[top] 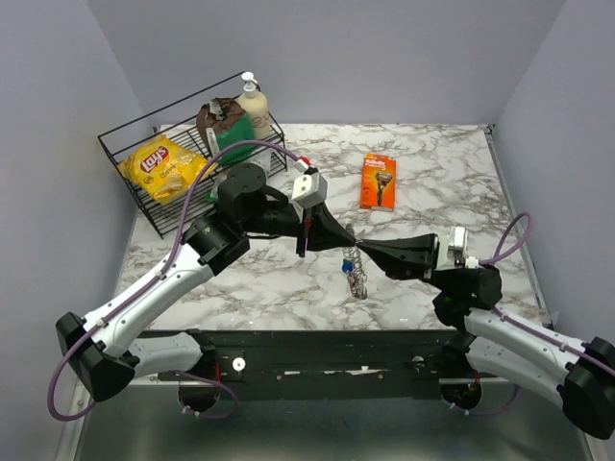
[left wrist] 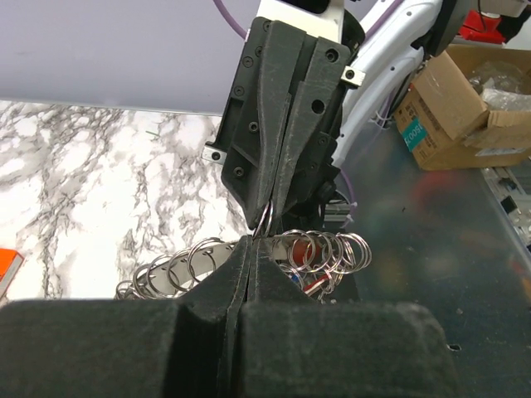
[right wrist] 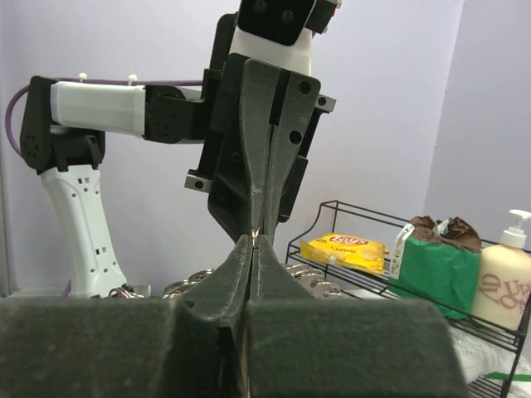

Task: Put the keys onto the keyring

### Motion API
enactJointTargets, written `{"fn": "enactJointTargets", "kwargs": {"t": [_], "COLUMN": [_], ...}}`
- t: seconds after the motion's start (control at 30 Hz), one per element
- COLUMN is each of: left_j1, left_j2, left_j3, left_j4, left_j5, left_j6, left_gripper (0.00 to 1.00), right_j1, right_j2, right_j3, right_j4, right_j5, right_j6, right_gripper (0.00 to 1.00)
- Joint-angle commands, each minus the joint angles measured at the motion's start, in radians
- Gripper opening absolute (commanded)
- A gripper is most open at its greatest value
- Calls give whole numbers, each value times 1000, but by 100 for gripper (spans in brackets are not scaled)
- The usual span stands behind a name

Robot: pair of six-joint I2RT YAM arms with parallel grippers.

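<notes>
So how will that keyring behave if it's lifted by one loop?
Probably only partly floppy: the keyring hangs as a stiff hoop with many small loose rings from the left tool and right tool. With so many loose rings, it would likely swing and tangle. The thin, smooth wire may slip between the shut tips.

Lit brightly and evenly from above in the top view, with only soft, faint shadows on the marble table [top: 432, 163]. Shows small glints on the keyring [left wrist: 319, 249] and slight softness on the near fingers [left wrist: 124, 348] at frame bottom.
</notes>
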Motion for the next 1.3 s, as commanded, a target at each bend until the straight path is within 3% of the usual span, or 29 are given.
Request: {"fn": "enactJointTargets", "kwargs": {"t": [0.0,0.17,0.4,0.57,0.67,0.83,1.03,1.13,1.23,1.27], "left_j1": [-5,-5,-8,-14,-14,-9,49,121,216,244], "left_j2": [-40,-48,-10,7,6,-17,-37,-29,-32,-39], "left_j3": [1,20,133,156,132,18,-143,-212,-284,-308], "left_j4": [48,-39,-324,-403,-409,-343,-196,-148,-93,-73], "left_j5": [-95,-157,-240,-284,-319,-437,-569,-614,-614,-611], "left_j6": [3,52,188,230,226,171,3,-101,-190,-217], "left_gripper": [0,0,0,0,0,0,0,9,34,47], "right_j1": [1,0,1,3,1,3,1,3,3,3], "right_j2": [-29,-113,-198,-181,-167,-138,-19,52,131,156], "right_j3": [-26,-11,81,158,164,161,210,226,236,248], "right_j4": [58,-123,-459,-696,-740,-789,-870,-895,-890,-908], "right_j5": [26,39,42,60,69,92,111,92,71,69], "right_j6": [-38,-116,-271,-381,-395,-400,-371,-352,-307,-294], "right_gripper": [22,56,89,92,92,94,98,98,99,99]}}
